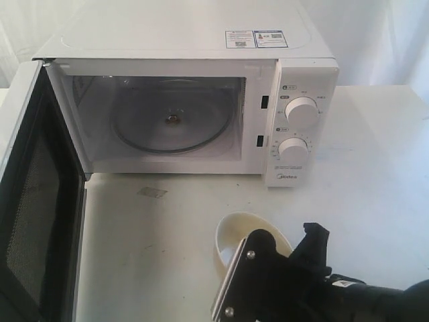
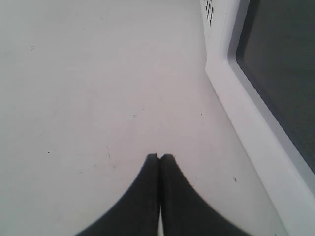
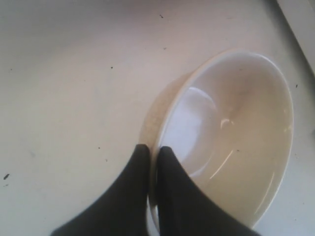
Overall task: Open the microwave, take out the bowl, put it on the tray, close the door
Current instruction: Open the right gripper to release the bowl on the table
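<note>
My right hand (image 3: 152, 150) is clamping the rim of the bowl (image 3: 231, 128), out of the oven, over the worktop (image 3: 64, 98); no tray is showing. My left hand (image 2: 159, 156) is resting pressed together, empty, beside the door (image 2: 275, 69). Farther off, the microwave (image 1: 295, 100) is standing open. Placing and closing are remaining.

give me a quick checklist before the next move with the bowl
1. Out of the microwave: ok, the bowl is outside; only the turntable is inside.
2. Hold by the right gripper: ok, shut on the bowl's rim, one finger inside, one outside.
3. Bowl lifted off the table: cannot tell.
4. Sight of the tray: not ok, none in any view.
5. Path past the door: ok, swung wide open.
6. Free left gripper: ok, shut, empty, beside the door.
</note>
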Available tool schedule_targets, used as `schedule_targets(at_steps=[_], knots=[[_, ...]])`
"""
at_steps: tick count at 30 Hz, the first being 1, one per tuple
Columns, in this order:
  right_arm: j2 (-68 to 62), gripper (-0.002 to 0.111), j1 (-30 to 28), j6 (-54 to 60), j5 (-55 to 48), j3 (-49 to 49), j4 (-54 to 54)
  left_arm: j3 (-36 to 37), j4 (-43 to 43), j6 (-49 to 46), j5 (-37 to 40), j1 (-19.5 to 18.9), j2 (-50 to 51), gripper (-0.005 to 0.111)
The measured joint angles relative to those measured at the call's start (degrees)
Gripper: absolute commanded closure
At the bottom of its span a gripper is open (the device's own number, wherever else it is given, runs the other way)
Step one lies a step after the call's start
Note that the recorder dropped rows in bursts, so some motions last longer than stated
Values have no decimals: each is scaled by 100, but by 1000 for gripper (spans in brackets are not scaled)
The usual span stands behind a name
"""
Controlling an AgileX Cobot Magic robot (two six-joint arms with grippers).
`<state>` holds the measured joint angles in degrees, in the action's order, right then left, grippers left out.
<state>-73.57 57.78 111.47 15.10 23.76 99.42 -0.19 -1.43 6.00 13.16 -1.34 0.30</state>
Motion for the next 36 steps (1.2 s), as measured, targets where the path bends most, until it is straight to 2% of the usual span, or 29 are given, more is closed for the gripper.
schedule_targets(at_steps=[5, 15, 18, 22, 26, 31, 36], knots=[[33, 108, -595, -877, -480, 65, -884, 0, 0, 0, 0, 0, 0, 107], [185, 108, -1548, -3640, -1992, 456, -4375, 0, 0, 0, 0, 0, 0, 107], [185, 108, -1741, -4896, -2784, 673, -6011, 0, 0, 0, 0, 0, 0, 107], [198, 108, -1782, -7064, -4287, 1135, -8924, 0, 0, 0, 0, 0, 0, 107], [357, 108, -1794, -8479, -5323, 1295, -11003, 0, 0, 0, 0, 0, 0, 107], [763, 108, -1817, -9502, -5760, 1319, -12206, 0, 0, 0, 0, 0, 0, 107], [1116, 108, -1817, -10028, -6045, 1151, -12500, 0, 0, 0, 0, 0, 0, 107]])
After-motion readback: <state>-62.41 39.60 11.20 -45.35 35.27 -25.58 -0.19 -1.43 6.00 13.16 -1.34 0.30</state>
